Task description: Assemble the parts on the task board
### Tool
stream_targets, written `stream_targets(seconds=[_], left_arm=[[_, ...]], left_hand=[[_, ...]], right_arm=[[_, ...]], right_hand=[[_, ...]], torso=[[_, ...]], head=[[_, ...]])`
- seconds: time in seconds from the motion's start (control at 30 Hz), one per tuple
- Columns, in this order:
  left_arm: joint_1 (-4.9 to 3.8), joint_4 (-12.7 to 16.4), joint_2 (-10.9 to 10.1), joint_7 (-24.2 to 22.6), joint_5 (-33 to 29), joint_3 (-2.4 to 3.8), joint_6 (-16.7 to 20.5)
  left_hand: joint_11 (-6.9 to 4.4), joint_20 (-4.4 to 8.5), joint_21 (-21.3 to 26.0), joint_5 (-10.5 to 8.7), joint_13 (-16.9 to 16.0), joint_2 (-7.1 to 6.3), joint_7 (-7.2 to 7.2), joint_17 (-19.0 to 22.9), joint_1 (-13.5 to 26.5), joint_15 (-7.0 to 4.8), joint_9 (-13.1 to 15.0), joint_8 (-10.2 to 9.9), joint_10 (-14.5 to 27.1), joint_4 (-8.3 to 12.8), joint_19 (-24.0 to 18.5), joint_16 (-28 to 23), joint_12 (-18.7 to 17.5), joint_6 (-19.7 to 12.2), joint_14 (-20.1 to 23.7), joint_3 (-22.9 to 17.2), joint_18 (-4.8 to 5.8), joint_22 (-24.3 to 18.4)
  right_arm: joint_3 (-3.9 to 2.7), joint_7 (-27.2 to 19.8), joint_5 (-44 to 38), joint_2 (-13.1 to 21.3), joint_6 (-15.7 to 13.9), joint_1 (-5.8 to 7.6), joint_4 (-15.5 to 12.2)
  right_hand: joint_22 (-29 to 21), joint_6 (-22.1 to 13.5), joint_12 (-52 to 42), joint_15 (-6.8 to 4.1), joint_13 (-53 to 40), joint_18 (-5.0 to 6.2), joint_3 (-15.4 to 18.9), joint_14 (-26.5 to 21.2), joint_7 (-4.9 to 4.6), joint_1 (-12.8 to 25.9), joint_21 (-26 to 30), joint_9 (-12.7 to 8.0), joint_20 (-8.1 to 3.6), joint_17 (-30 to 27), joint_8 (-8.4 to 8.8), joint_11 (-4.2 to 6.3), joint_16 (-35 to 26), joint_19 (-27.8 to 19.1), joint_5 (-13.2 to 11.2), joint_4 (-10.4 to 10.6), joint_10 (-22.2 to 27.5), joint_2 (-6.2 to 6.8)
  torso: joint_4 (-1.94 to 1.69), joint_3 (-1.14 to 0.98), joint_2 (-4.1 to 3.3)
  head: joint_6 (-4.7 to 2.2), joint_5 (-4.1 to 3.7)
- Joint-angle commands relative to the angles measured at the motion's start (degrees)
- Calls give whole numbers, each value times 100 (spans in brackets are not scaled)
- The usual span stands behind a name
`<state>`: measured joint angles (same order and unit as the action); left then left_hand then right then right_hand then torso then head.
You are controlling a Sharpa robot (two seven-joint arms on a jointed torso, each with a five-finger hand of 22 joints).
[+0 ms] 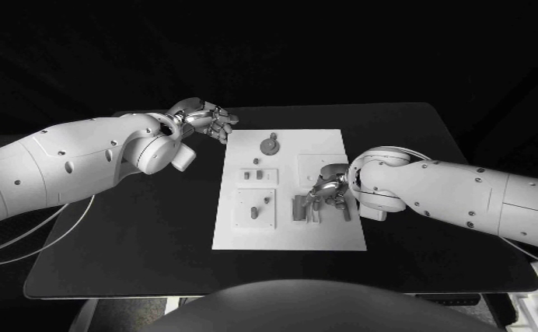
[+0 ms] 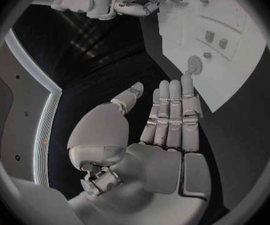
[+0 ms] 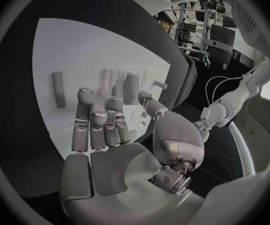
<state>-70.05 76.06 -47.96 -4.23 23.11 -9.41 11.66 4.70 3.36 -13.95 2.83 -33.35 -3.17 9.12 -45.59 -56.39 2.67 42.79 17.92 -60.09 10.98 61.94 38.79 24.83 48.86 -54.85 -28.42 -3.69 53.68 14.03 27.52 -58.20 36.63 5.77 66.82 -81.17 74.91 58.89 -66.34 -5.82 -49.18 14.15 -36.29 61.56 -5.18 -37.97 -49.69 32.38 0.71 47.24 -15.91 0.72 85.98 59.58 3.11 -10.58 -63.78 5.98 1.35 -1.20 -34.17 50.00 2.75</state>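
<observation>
A white task board [image 1: 289, 227] is lying in the middle of a black table [image 1: 134, 246] as the robot's two white arms are reaching in from either side. The left hand [image 1: 205, 124] is hovering over bare tabletop just off the board's far left corner, its fingers [image 2: 172, 110] lying straight and side by side with the thumb set apart, holding nothing. The right hand [image 1: 326, 190] is hanging low over the near right part of the board, its fingertips [image 3: 89, 107] pointing down among a cluster of grey parts [image 1: 302, 207] lying there; the right wrist view is showing the fingers extended close together above the white surface with nothing between them and the thumb, though whether a fingertip is touching a part cannot be told. Elsewhere on the board, a round grey part with a knob [image 1: 269, 145] is sitting near the far edge, two small parts [image 1: 259, 174] are standing on an oblong plate at mid-left, and two more small parts are standing on a square plate at the near left. From the left wrist view, the round part [image 2: 194, 65] is showing just beyond the left hand's fingertips, apart from them.
</observation>
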Motion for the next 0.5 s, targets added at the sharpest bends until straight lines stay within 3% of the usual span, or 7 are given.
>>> stream_targets(seconds=[0.03,0.17,0.33,0.5], left_arm=[[-7,10,1,-39,15,4,-69],[-7,9,-2,-37,15,4,-70],[-6,11,-7,-39,15,4,-72],[-6,11,-11,-37,15,4,-73]], left_hand=[[-13,-25,34,19,-10,-24,9,9,15,-8,-6,25,36,-29,-29,31,-26,-43,32,-1,-57,6],[-13,-25,34,19,-10,-24,9,10,14,-8,-7,26,36,-30,-29,32,-26,-43,33,-1,-58,7],[-13,-25,34,19,-10,-24,9,10,13,-8,-8,28,37,-32,-29,33,-26,-44,33,-1,-58,8],[-13,-25,35,19,-11,-23,9,10,12,-8,-8,28,36,-33,-29,34,-26,-44,33,-1,-58,9]], right_arm=[[0,-581,-386,56,-452,-2,-44],[0,-906,-581,104,-801,-3,-43],[1,-1352,-890,164,-1367,-4,-64],[1,-1741,-1071,181,-1609,-5,-71]], right_hand=[[59,-34,38,-44,0,85,-27,19,-26,-120,-26,6,-28,-13,11,23,-26,33,-19,-86,-4,68],[54,-202,36,-45,-2,85,-106,31,-71,-424,-31,-17,-43,-17,92,-17,-31,58,-17,-251,-11,140],[44,-466,26,39,-11,85,-119,41,-177,-871,-27,-29,-24,-22,201,-119,-42,85,-16,-459,4,142],[41,-764,21,128,-19,85,-97,15,-279,-1322,-9,-59,3,-18,333,-218,-57,64,-12,-599,58,158]], torso=[[-3,-3,-1],[-3,-2,-2],[-4,-2,-2],[-3,-2,-2]], head=[[0,2],[0,2],[-5,11],[-6,15]])
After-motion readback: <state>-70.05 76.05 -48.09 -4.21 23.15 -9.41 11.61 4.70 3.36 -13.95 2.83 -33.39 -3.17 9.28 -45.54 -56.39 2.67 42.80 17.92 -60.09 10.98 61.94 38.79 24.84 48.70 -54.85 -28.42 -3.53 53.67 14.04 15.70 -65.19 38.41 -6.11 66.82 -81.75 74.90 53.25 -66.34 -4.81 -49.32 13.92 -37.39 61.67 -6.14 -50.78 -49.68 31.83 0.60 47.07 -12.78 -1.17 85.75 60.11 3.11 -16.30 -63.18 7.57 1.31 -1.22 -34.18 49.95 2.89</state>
